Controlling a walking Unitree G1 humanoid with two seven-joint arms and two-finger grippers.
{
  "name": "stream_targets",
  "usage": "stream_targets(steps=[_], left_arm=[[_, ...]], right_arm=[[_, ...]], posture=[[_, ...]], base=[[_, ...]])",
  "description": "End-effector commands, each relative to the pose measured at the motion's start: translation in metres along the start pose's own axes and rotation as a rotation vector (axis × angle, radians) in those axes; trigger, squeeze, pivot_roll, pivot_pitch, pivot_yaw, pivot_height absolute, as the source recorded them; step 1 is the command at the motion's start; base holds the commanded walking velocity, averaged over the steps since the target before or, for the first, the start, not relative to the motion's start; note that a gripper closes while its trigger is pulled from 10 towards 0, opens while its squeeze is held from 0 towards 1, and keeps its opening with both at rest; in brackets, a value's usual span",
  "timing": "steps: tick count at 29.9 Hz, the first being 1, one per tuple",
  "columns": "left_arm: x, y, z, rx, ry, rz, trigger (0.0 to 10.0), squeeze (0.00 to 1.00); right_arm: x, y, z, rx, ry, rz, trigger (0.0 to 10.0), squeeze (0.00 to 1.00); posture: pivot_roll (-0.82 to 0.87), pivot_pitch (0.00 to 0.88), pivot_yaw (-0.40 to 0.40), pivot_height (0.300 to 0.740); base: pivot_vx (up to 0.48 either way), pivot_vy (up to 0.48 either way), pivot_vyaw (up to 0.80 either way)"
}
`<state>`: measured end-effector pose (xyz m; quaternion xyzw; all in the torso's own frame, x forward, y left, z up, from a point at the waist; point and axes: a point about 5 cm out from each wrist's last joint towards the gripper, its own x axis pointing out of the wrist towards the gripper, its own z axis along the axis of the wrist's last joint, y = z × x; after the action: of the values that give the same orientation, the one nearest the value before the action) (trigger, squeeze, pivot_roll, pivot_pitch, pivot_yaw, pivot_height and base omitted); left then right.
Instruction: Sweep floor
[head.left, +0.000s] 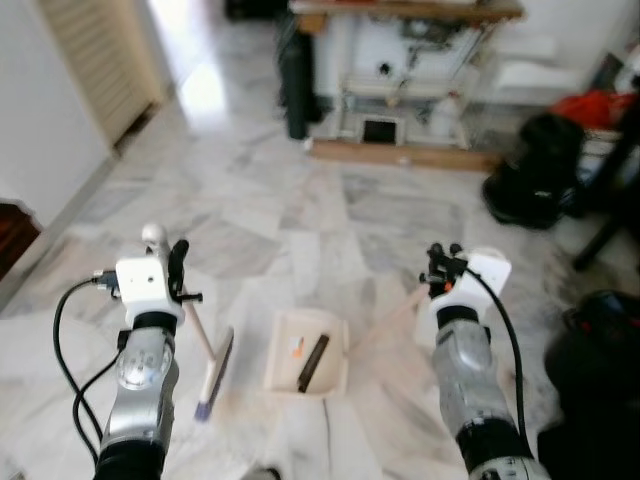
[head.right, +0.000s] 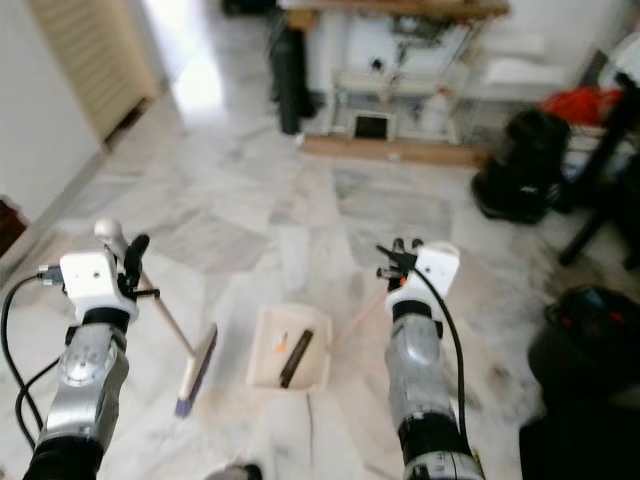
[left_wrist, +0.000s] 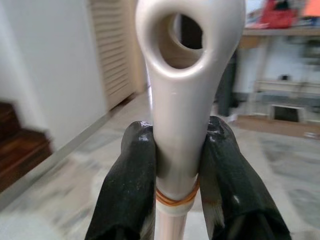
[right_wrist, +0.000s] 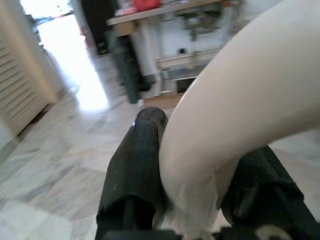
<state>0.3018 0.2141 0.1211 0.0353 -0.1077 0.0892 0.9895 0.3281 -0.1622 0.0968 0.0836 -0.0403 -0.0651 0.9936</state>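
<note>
two tools are busy: my left tool (head.left: 178, 268) is clamped on the top of the broom (head.left: 214, 372) handle, and my right tool (head.left: 441, 262) is closed around the dustpan (head.left: 330, 375) handle. the pan lies on the floor (head.left: 300, 220) between them, below, with dark debris (head.left: 313, 362) already inside. i should keep the pan edge flat on the floor and pull the bristles toward it in short, low strokes.

dark strip in dustpan (head.left: 313, 362): too small to be identified | orange bit (head.left: 295, 347): likewise | dustpan handle (right_wrist: 240, 110): cut by frame edge | black bags (head.left: 535, 170): blurred
</note>
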Motion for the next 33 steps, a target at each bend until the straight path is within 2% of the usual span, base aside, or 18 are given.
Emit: stream_targets(steps=[1,18,33], left_arm=[[0.003,-0.002,0.0094,0.002,-0.039,-0.006,10.0,0.0],[0.0008,-0.0055,0.0059,-0.001,-0.024,-0.009,10.0,0.0],[-0.0013,-0.0072,0.0032,0.0,-0.014,0.014,10.0,0.0]], right_arm=[[0.0038,0.0063,0.0144,0.023,-0.06,0.011,10.0,0.0],[-0.0002,0.0039,0.0123,0.02,-0.046,0.007,10.0,0.0],[0.0004,0.0039,0.011,0.01,-0.031,0.017,10.0,0.0]], posture=[[0.03,0.042,-0.008,0.74],[0.02,0.0,-0.01,0.74],[0.02,0.0,-0.031,0.74]], base=[[0.0,0.0,0.8],[0.0,0.0,0.8],[0.0,0.0,0.8]])
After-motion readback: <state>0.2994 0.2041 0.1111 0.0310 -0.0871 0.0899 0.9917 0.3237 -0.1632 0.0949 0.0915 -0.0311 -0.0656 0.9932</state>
